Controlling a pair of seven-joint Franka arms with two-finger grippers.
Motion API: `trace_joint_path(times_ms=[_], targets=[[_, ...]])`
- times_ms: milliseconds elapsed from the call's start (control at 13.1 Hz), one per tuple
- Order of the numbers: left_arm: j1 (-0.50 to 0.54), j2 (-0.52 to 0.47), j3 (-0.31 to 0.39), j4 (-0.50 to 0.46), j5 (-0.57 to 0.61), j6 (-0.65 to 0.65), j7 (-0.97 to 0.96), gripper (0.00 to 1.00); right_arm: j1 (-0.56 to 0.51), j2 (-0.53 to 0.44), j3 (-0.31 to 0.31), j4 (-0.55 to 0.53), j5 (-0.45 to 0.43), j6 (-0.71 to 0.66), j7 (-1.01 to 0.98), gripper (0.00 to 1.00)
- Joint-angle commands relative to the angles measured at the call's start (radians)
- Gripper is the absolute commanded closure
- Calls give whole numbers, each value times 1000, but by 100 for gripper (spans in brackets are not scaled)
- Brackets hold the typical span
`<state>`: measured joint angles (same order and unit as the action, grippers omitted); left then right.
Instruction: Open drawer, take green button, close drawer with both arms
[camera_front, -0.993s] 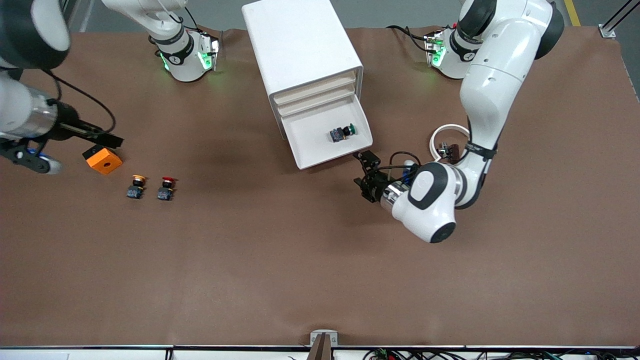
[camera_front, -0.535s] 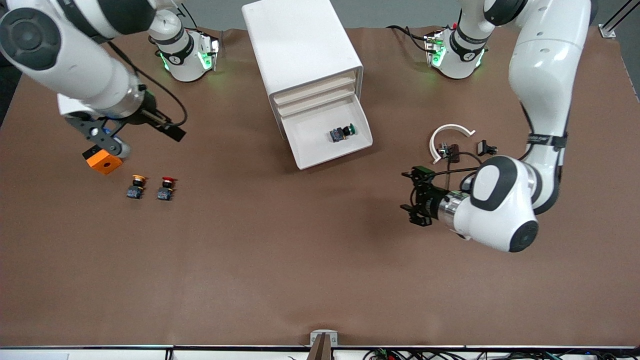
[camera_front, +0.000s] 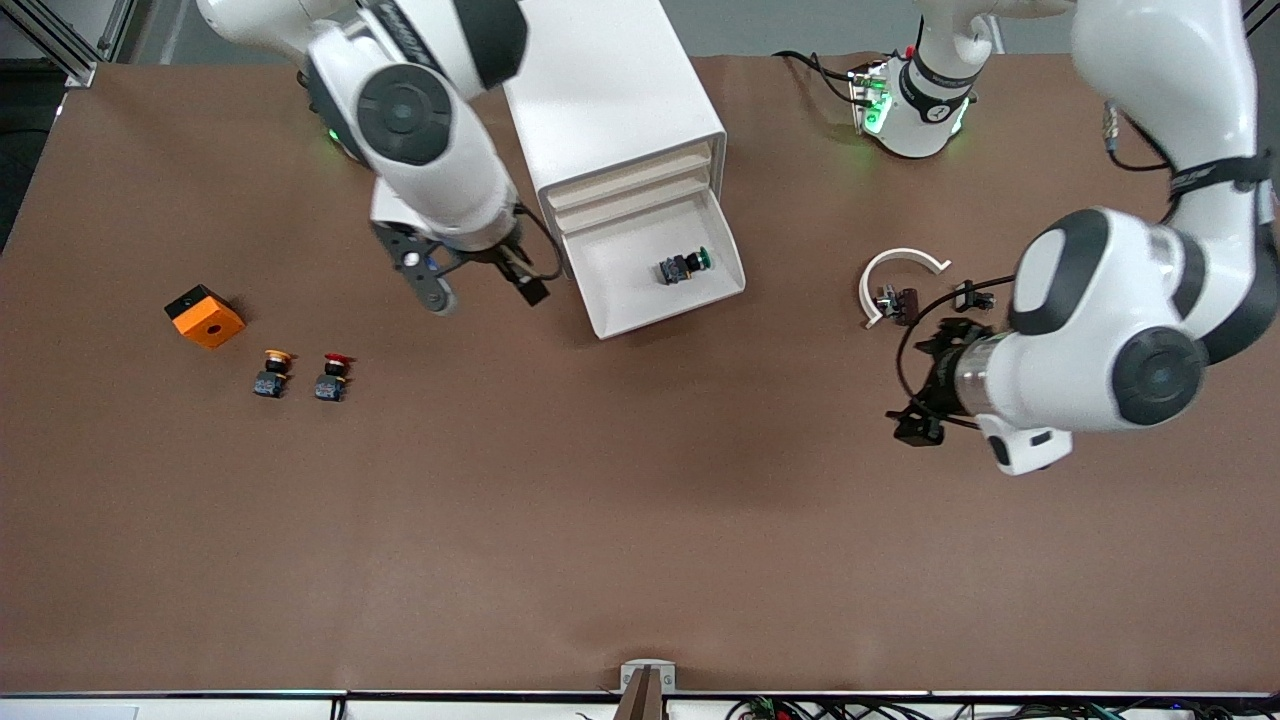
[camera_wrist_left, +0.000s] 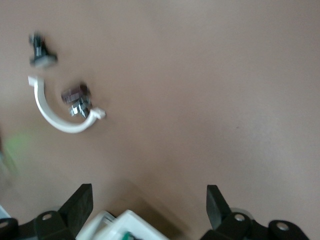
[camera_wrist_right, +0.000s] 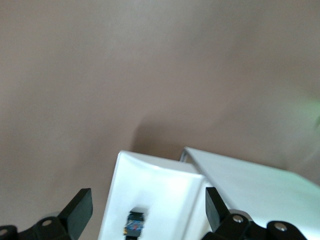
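The drawer (camera_front: 655, 280) stands open with the button (camera_front: 684, 267) still inside; taking it and closing remain. My right claw (camera_front: 480, 288), seemingly spread and empty, hovers beside the drawer; my left claw (camera_front: 930, 385), spread, waits over the surface (camera_front: 600, 520).

No legible text, label or number anywhere

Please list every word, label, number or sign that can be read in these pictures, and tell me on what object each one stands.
No text can be read in any view.
The cabinet, the open drawer and the green button in it show no print.
The orange block bears only a round hole.
Small dark marks on the arm bases are too small to read.
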<state>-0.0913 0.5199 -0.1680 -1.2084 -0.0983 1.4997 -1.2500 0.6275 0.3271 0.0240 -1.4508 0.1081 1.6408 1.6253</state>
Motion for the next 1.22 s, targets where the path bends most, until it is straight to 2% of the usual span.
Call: trace_joint_path(times_ms=[0, 153, 305, 611, 840, 1145], targets=[[50, -82, 1, -49, 35, -7, 249, 0, 78, 87, -13, 55, 12, 65, 172, 0], [51, -138, 1, -86, 81, -7, 378, 0, 106, 133, -12, 63, 16, 115, 279, 0], [53, -213, -1, -164, 127, -3, 495, 0, 161, 180, -13, 63, 13, 140, 324, 0], [94, -424, -4, -388, 143, 72, 748, 0, 210, 254, -13, 61, 15, 175, 335, 0], [127, -539, -7, -534, 140, 140, 911, 0, 245, 294, -13, 59, 15, 238, 407, 0], [122, -564, -11, -549, 141, 142, 948, 0, 287, 334, -13, 50, 21, 290, 406, 0]])
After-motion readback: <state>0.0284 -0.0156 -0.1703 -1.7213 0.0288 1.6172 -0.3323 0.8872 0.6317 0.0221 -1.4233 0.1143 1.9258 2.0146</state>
